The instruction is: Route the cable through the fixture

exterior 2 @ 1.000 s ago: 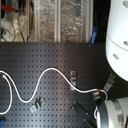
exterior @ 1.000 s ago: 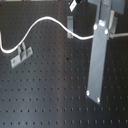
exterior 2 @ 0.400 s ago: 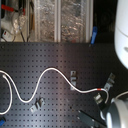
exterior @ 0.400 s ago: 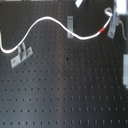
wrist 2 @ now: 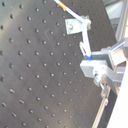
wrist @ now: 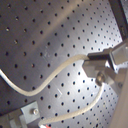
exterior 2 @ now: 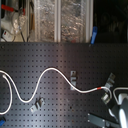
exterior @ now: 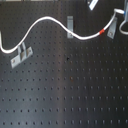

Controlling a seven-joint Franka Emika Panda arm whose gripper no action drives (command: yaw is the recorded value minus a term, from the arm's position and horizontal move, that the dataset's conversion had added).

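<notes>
**Thread the held stretch into the slanted clip without dragging the slack**

The pincer looks clamped on the cable just past its red band. In both wrist views the white cord runs straight into the closed jaws. The cable itself snakes across the black perforated counter. It comes in past the two-pronged bracket at the first exterior view's left and curves past an upright clip. It runs on out of view past the fixture at the first exterior view's right. The red band lies just beside that slanted clip, and the cord beyond it loops up around the clip's head. Whether the cord is already seated in the clip I cannot tell.

To my eye the job here is to lay the stretch at the red band into the clip's opening. The held piece is short, so I would keep it taut and low to the counter. Line it up with the slot first, then draw it in along the slot's direction, not across it.

Pulling hard risks tugging the long curves off the upright clip, or making the cord slip in the jaws. A slow, small move seems wisest.
</notes>
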